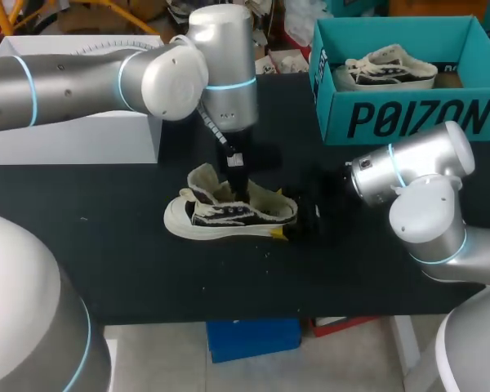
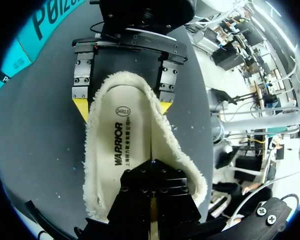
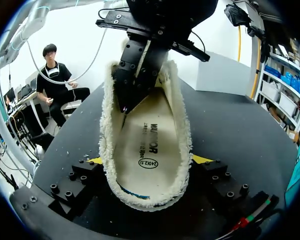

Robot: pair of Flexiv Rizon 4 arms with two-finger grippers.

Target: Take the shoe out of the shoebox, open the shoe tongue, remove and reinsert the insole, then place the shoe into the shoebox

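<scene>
The shoe (image 1: 229, 216) stands upright on its sole near the middle of the head view, on the black table (image 1: 106, 245), toe toward the frame's left and heel toward its right; its fleecy collar is spread wide and the tongue is folded back. The insole (image 2: 132, 145) lies flat inside the shoe, printed side up, ringed by the pale fleece lining.

The left gripper (image 1: 237, 181) comes straight down from the upper middle of the head view into the shoe's opening; its fingers are drawn together with only a thin slit between them, and their ends rest on the forward part of the insole; whether anything is pinched in that slit cannot be made out.

The right gripper (image 1: 292, 219) reaches in from the frame's right and straddles the heel; one yellow tip presses each side of the fleecy collar, so it clamps the shoe.

The teal shoebox (image 1: 408, 118) stands open at the upper right, well apart from the shoe; a second shoe (image 1: 388, 67) lies inside it. A white box (image 1: 73, 135) sits at the upper left.
</scene>
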